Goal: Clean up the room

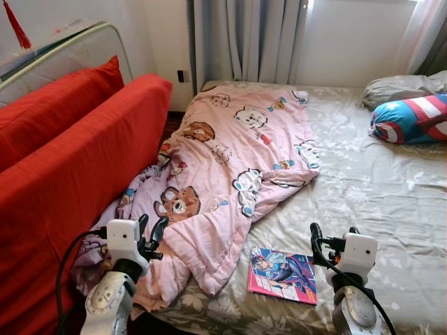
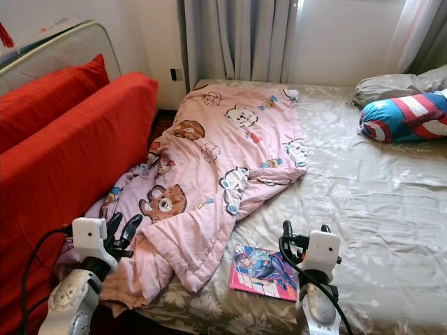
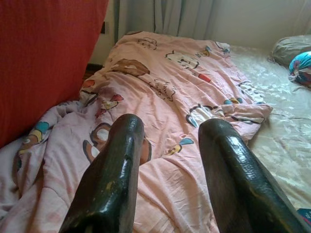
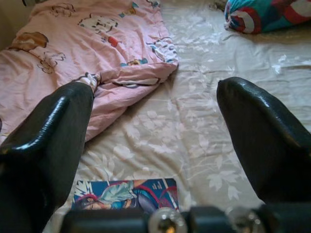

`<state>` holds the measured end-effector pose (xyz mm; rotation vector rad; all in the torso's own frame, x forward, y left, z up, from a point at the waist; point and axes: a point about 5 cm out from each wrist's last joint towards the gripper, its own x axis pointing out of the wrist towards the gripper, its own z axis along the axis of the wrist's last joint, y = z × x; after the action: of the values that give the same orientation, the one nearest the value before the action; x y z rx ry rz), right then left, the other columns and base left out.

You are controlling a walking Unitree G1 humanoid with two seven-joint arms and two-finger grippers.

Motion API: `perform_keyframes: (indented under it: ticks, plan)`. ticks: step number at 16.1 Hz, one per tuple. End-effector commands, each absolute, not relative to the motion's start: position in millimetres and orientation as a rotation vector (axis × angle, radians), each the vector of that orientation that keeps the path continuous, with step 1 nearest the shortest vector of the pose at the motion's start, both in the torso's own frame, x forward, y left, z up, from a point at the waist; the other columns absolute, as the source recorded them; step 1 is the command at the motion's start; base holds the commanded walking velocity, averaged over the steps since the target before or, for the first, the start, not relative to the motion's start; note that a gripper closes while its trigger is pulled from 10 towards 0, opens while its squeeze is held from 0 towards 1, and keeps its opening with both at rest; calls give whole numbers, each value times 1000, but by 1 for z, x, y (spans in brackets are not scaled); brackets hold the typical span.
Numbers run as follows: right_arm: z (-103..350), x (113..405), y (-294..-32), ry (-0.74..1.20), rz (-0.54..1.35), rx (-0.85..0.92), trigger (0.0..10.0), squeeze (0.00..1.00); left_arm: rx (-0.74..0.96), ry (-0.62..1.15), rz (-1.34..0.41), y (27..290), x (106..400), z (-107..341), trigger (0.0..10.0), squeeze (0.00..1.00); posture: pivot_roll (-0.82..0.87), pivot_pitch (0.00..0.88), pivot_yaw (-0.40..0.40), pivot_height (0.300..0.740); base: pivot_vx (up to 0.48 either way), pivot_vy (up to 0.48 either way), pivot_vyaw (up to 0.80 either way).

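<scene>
**Pink quilt and a magazine on the bed in front of me**

I stand at the foot of a bed [image 1: 391, 202] covered with a grey-beige sheet that has a pale flower pattern and many small wrinkles. A soft pink quilt [image 1: 230, 153] with printed cartoon bears and dogs lies crumpled over the left half of the bed; its lower corner is folded and hangs over the edge near me. A thin, flat, glossy magazine [image 1: 283, 274] with a colourful cover lies on the sheet, just beside the quilt corner.

My left gripper [image 1: 151, 234] hovers over the bunched end of the quilt, with its 2 smooth black fingers [image 3: 114, 179] spread apart and nothing between them. My right gripper [image 1: 334, 237] is above the sheet, just right of the magazine, fingers [image 4: 53, 141] also spread wide and empty.

On my left stands a big red fabric cushion [image 1: 77, 174], long and rounded, leaning against the bed side. At the far right corner lie a cylindrical pillow [image 1: 412, 118] in blue, red and white, and a grey pillow [image 1: 398, 87] behind it. Grey curtains [image 1: 244, 38] hang in folds at the head.
</scene>
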<state>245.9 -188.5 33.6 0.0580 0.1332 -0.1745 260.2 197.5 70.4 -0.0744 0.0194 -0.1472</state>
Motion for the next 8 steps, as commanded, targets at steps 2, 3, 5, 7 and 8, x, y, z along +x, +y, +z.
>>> perform_keyframes:
  ticks: [2,3,5,7,8]
  plan:
    - [40,247,-188,117,-161,40,10000,0,-76,33,-161,199,261,72,10000,0,-84,0,-1,710,0,0,0]
    - [41,246,-188,104,-156,49,10000,0,-77,36,-159,199,261,72,10000,0,-84,0,-2,710,0,0,0]
    - [44,246,-188,96,-159,54,10000,0,-82,39,-158,198,261,73,10000,0,-83,3,-3,710,0,0,0]
    - [44,247,-187,101,-157,57,10000,0,-79,52,-156,197,260,71,10000,0,-81,8,-4,710,0,0,0]
    - [44,248,-186,102,-155,55,10000,0,-80,54,-153,198,260,71,10000,0,-77,11,-5,710,0,0,0]
